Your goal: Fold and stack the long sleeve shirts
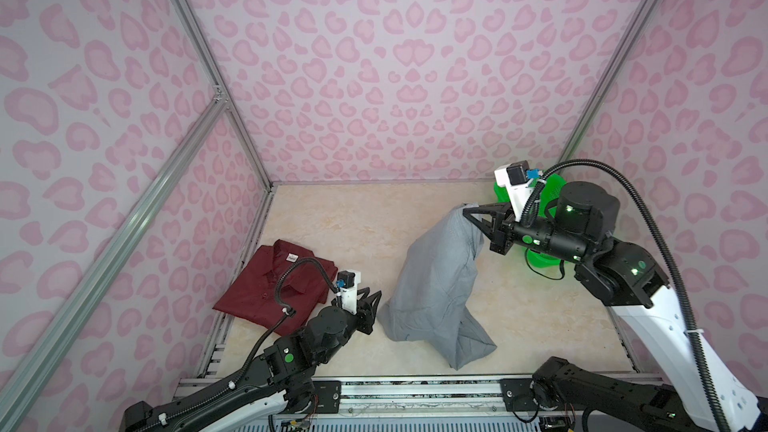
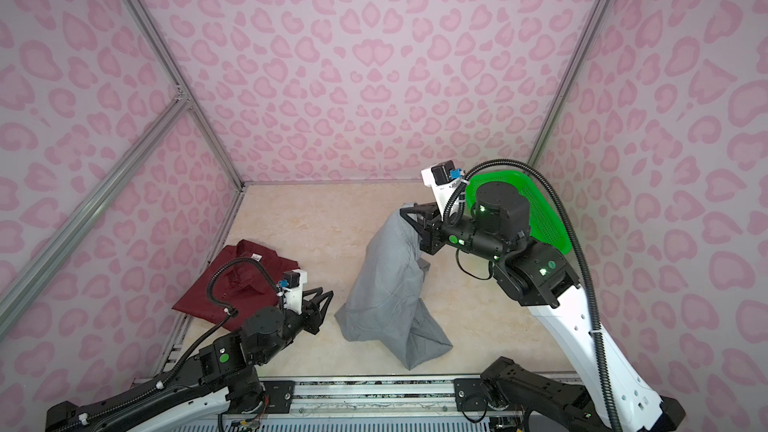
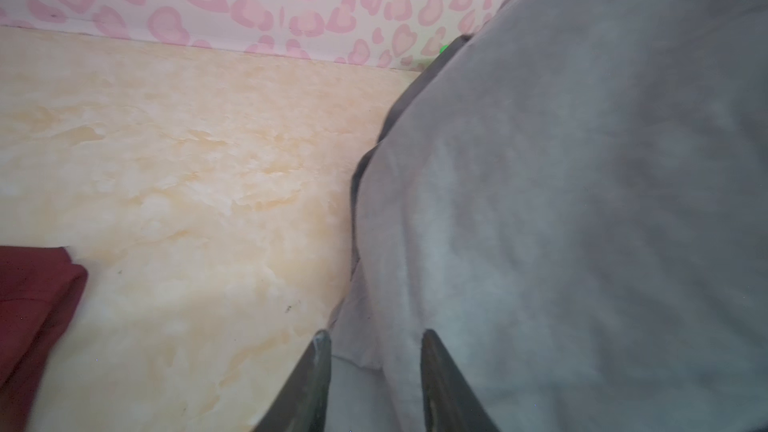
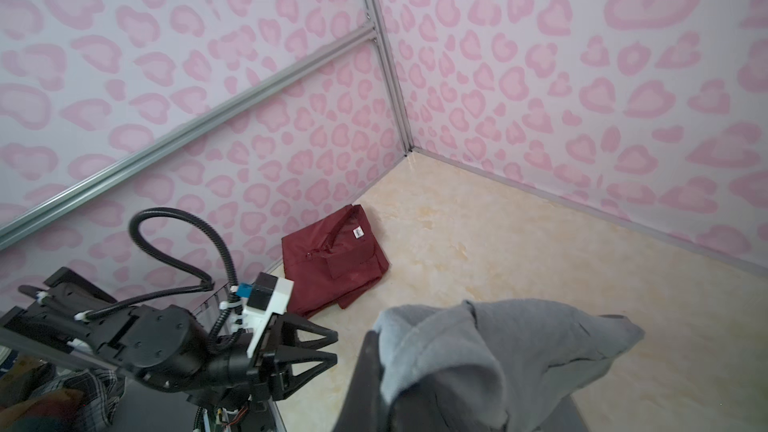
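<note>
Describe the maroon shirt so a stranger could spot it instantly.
Look to the table's left edge, by the pink wall. The maroon shirt lies folded there; its dark red and white neck label separate it from the hanging grey shirt.

Bare table (image 1: 353,222) lies between maroon shirt (image 1: 249,288) and grey shirt (image 1: 432,276).

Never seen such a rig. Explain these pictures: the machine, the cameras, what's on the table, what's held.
Two robot arms with pincer grippers work over a pale table. Two pictures look down from one overhead camera pair; two come from cameras on the wrists. A maroon shirt lies folded at the left; a green basket stands back right. The right gripper is shut on the grey shirt, holding its top up while its bottom rests on the table. The left gripper is open beside it, holding nothing.
</note>
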### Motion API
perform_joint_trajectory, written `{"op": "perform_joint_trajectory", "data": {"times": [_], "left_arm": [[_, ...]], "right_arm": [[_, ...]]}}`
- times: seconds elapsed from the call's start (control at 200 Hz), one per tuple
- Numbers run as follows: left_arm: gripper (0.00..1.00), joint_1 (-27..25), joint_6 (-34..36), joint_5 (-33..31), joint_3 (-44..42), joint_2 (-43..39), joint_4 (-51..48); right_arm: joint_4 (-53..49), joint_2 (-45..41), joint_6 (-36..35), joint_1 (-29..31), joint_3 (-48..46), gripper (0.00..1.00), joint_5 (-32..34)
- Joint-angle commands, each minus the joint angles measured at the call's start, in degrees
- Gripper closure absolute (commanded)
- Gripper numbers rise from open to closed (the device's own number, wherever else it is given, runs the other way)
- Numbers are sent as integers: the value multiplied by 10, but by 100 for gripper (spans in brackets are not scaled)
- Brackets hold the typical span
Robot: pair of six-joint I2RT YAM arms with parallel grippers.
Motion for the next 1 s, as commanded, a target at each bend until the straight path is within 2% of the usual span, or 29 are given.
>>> {"op": "perform_joint_trajectory", "data": {"times": [0.0, 0.1, 0.21, 0.35, 0.421, 0.471, 0.511, 0.626, 0.751, 0.831, 0.881, 0.996], "left_arm": [[56, 10, -1, -51, -2, 19, 33], [48, 13, -39, 16, -6, 48, 43], [42, 12, -154, 132, -25, 81, 82], [42, -3, -345, 167, -53, 87, 58], [41, -32, -451, 145, -90, 72, 72], [35, -57, -523, 119, -113, 65, 78], [34, -80, -578, 94, -130, 64, 94], [28, -138, -689, 24, -142, 78, 85], [20, -170, -756, -27, -129, 111, 68], [19, -174, -789, -46, -128, 142, 83], [15, -176, -800, -54, -124, 166, 106], [14, -176, -809, -58, -98, 227, 137]], "right_arm": [[-100, -5, -38, 0, 36, 100, 44], [-133, -8, -54, -17, 43, 100, 76], [-117, -22, -42, -43, 19, 100, 56], [-98, -36, -27, -74, 3, 100, 48], [-86, -40, -19, -89, -2, 100, 45], [-76, -42, -11, -98, -5, 100, 45], [-68, -44, -6, -103, -9, 100, 46], [-46, -50, 9, -109, -17, 100, 41], [-39, -54, 16, -110, -20, 100, 35], [-33, -61, 20, -110, -24, 100, 29], [-30, -65, 23, -110, -27, 100, 29], [-26, -72, 28, -110, -28, 100, 25]]}}
